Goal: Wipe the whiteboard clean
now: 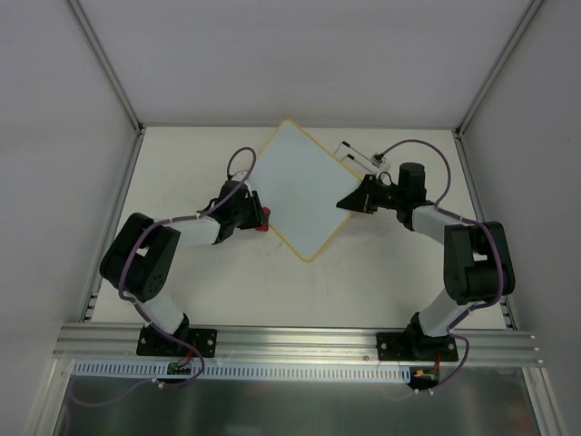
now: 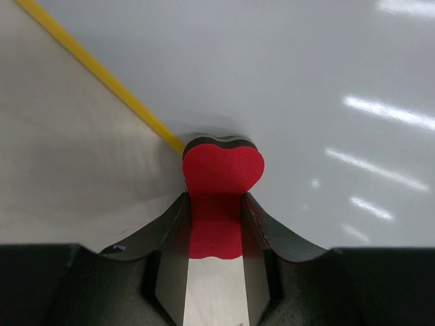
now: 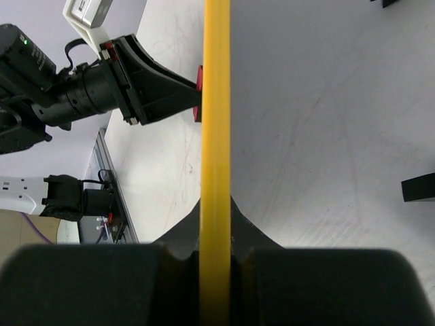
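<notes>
whiteboard (image 1: 304,186): cornerwise on the counter (image 1: 381,282), looks clean | right jaws: pinching its yellow frame (image 3: 216,102), steadying it | left jaws: gripping red eraser (image 2: 223,173) (tip at board's left edge) for wiping

Table (image 1: 390,272): whiteboard (image 1: 304,186) tilted on it, right side held up, centre-far, turned corner-on.
Left side: left gripper (image 1: 257,216) at the board's near-left edge, with the eraser block (image 2: 223,170) between its fingers, over the frame itself, partly outside the board.
Right side: right gripper (image 1: 345,202) astride the board's right edge.
Behind the right gripper: two slim pen-like objects (image 1: 350,151), just off the board.
</notes>
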